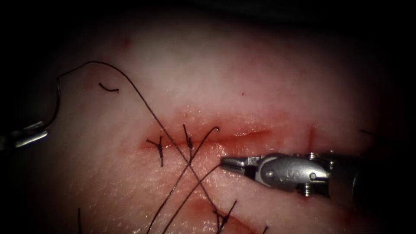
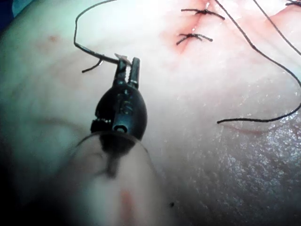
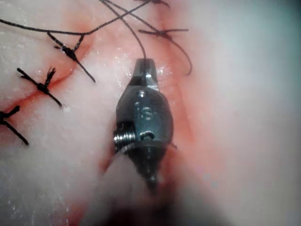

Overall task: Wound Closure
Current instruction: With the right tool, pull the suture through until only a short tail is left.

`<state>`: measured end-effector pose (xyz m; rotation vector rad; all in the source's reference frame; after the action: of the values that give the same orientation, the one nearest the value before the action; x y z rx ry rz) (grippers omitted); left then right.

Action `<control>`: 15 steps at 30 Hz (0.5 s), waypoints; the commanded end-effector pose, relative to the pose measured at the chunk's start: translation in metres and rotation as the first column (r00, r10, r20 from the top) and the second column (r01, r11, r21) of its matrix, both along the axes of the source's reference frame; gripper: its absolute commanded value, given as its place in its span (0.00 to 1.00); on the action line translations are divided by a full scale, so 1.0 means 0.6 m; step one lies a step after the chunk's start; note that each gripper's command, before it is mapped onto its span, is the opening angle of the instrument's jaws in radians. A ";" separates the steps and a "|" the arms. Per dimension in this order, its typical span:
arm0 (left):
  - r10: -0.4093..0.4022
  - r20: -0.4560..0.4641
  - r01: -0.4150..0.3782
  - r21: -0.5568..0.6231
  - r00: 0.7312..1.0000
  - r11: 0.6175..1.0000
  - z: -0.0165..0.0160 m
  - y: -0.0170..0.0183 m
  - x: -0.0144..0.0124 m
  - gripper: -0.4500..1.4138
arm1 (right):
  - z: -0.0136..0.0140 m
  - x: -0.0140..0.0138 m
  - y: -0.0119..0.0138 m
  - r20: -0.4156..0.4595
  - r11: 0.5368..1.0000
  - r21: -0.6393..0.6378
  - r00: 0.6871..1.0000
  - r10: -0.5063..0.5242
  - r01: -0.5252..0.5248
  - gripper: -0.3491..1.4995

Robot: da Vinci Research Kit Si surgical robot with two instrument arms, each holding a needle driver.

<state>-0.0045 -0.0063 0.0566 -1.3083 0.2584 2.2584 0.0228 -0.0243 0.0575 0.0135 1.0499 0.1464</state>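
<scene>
legible letters "IS" on the right pincer

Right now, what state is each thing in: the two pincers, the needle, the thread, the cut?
Left pincer: shut on the needle, off to the left of the cut.
Needle: held near one end, clear of the tissue.
Right pincer: shut on the thread, just below the cut.
Thread: slack, trailing from the needle across the cut.
Cut: knotted stitches at its left part, the rest open, red fluid along it.
</scene>
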 end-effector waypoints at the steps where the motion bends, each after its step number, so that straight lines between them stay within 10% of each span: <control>1: 0.000 0.001 0.000 -0.002 1.000 1.000 0.0012 0.0006 -0.0008 0.00 | -0.0022 -0.0001 -0.0040 -0.001 1.000 0.009 1.000 -0.017 0.017 0.00; 6: 0.011 -0.007 -0.011 -0.005 1.000 1.000 0.0020 0.0006 -0.0014 0.00 | -0.0142 -0.0039 -0.0149 -0.025 0.996 0.045 0.997 -0.079 0.080 0.00; 15: 0.016 -0.011 -0.016 -0.004 1.000 1.000 0.0020 0.0005 -0.0013 0.00 | -0.0285 -0.0055 -0.0220 -0.100 0.952 0.135 0.959 -0.264 0.276 0.00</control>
<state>-0.0048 -0.0063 0.0572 -1.3030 0.2565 2.2807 0.0187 -0.0370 0.0400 0.3013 1.1036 -0.0268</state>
